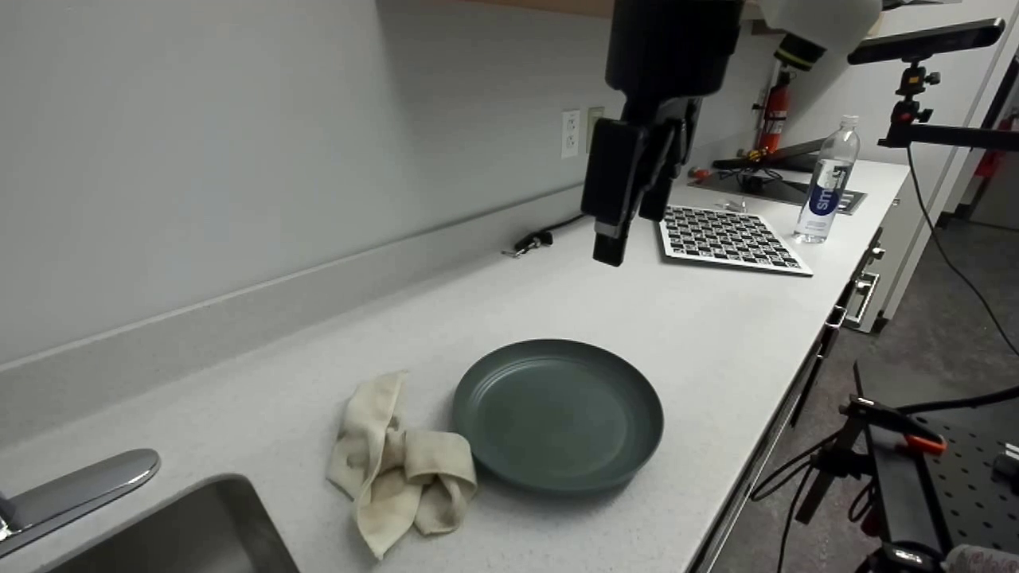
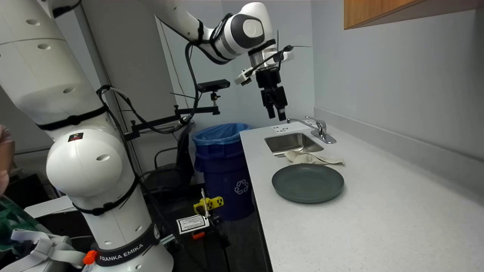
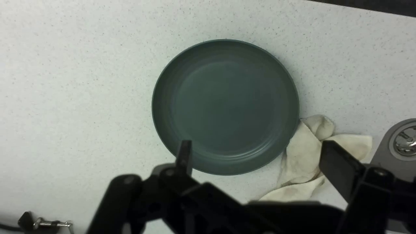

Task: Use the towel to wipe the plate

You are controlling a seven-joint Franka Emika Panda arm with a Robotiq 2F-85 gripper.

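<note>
Plate (image 3: 227,107) and towel (image 3: 305,156) lie below the tool (image 2: 276,113), its jaws spread apart.

Looks smooth and matt on the round dark grey-green plate (image 1: 557,414) (bar a faint inner sheen), soft and creased on the cream-white cloth towel (image 1: 434,455); gleams on the slim silver metal faucet (image 1: 91,489), speckles finely across the flat white countertop (image 3: 84,81).

White speckled countertop (image 2: 378,226). On it: dark grey-green dinner plate (image 1: 561,414); rumpled cream towel (image 1: 394,493) at its rim, looks touching. Farther along, checkered board (image 1: 728,237), water bottle (image 1: 825,187) upright just beside it. Black cable end (image 1: 535,239) near backsplash (image 1: 318,293). Sink (image 2: 293,141) set in, chrome faucet (image 2: 321,128) mounted next to it. Far-end dark items unclear.
</note>
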